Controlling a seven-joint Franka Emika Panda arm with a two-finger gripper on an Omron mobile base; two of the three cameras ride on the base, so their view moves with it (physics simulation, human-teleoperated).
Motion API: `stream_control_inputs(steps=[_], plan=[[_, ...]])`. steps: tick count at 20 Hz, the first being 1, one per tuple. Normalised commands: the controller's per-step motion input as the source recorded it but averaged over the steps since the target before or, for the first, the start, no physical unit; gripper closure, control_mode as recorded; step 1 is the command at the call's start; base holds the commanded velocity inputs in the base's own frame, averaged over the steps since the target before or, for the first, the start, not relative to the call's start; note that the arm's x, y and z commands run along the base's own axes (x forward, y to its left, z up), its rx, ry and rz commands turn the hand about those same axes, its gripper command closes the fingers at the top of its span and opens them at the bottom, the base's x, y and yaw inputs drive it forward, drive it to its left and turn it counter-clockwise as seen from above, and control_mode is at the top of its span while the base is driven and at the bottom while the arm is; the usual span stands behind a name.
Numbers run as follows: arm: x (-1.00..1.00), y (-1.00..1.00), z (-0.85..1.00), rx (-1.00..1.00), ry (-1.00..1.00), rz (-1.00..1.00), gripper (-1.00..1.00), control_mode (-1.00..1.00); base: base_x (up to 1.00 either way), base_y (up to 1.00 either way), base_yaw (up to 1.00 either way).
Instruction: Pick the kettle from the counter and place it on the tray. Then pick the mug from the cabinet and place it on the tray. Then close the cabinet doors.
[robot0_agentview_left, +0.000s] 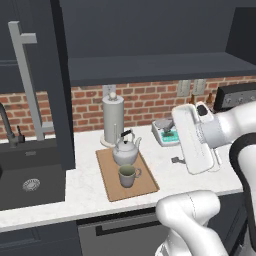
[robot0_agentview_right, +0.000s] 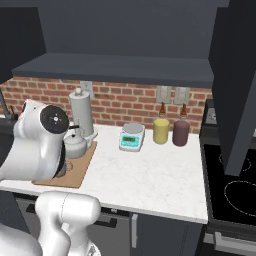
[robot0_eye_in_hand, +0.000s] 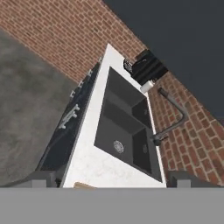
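Observation:
The silver kettle (robot0_agentview_left: 126, 150) stands at the back of the wooden tray (robot0_agentview_left: 145, 186) on the white counter (robot0_agentview_left: 90, 192). Just in front of it on the same board sits the grey-beige mug (robot0_agentview_left: 129, 176). In the hand view my gripper (robot0_eye_in_hand: 113, 177) is open, its two tips far apart with nothing between them, looking along the counter (robot0_eye_in_hand: 89, 162) toward the sink (robot0_eye_in_hand: 127, 127). A corner of the tray (robot0_eye_in_hand: 83, 185) shows at the bottom of that view. The arm's wrist hangs right of the tray. The cabinet (robot0_agentview_left: 150, 67) is open, with its doors (robot0_agentview_left: 62, 85) (robot0_agentview_right: 235, 85) swung out.
A tall paper-towel holder (robot0_agentview_left: 113, 120) stands behind the tray and a small scale (robot0_agentview_left: 166, 134) to its right. Yellow (robot0_agentview_right: 161, 131) and dark-red (robot0_agentview_right: 180, 133) jars sit by the brick wall. The sink (robot0_agentview_left: 30, 180) and faucet (robot0_eye_in_hand: 173, 120) lie left, and a stove (robot0_agentview_right: 235, 190) right.

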Motion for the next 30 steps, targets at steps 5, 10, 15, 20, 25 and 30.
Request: stream_control_inputs(steps=[5, 10, 15, 20, 25, 30], plan=[[-0.26, 0.17, 0.35, -0.02, -0.23, 0.00, -1.00, -1.00, 0.00, 0.00, 0.00], [-0.26, 0.35, 0.39, -0.06, -0.39, 0.00, -1.00, -1.00, 0.00, 0.00, 0.00], [-0.21, 0.50, 0.44, -0.01, -0.14, 0.00, -1.00, -1.00, 0.00, 0.00, 0.00], [-0.19, 0.62, 0.34, 0.00, 0.03, 0.01, -1.00, -1.00, 0.00, 0.00, 0.00], [-0.33, 0.49, 0.31, 0.00, 0.03, 0.09, -1.00, -1.00, 0.00, 0.00, 0.00], [-0.45, 0.50, 0.20, 0.00, -0.08, 0.09, -1.00, -1.00, 0.00, 0.00, 0.00]])
